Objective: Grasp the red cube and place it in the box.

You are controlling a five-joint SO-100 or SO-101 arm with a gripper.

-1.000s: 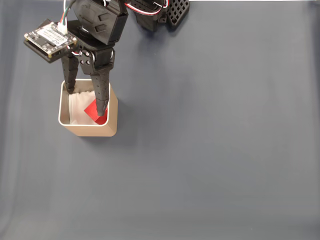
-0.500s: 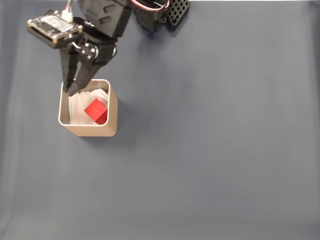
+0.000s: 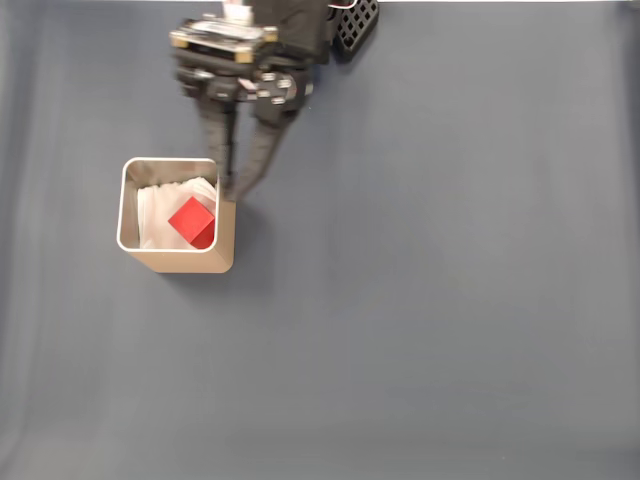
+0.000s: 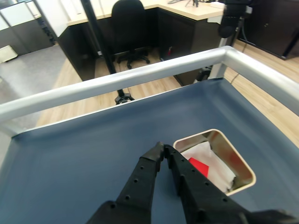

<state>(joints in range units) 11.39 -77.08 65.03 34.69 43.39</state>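
Red cube: the red cube (image 3: 192, 221) lies inside the box (image 3: 226, 245), on the white lining (image 3: 153, 216), toward the box's right half in the fixed view; it sits turned so one corner points up. In the wrist view the red cube (image 4: 199, 166) shows as a small red patch on the white lining (image 4: 209, 160), partly hidden by the right finger.

Box: tan, square, open-topped, rounded corners, pale thin rim; it stands on the tabletop (image 3: 430, 300) at the left of the fixed view. In the wrist view the box (image 4: 244, 171) is at the lower right, just right of the fingers.

Gripper: the gripper (image 3: 232, 190) reaches down from the arm at the top of the fixed view, its tips just beside the box's upper right corner, outside the box's opening. In the wrist view the gripper (image 4: 163, 150) enters from the bottom edge.

Fingers: the two black fingers (image 4: 145, 173) are drawn together, tips nearly touching, with nothing between them.

Tabletop: covered in a dark blue-grey sheet, bordered by a silver metal rail (image 4: 117, 81) in the wrist view.

Arm: black body with a small circuit board (image 3: 222, 36) on top, red and white wires near its base.

Background: an office chair (image 4: 128, 21) and desks beyond the rail, on a wood floor.
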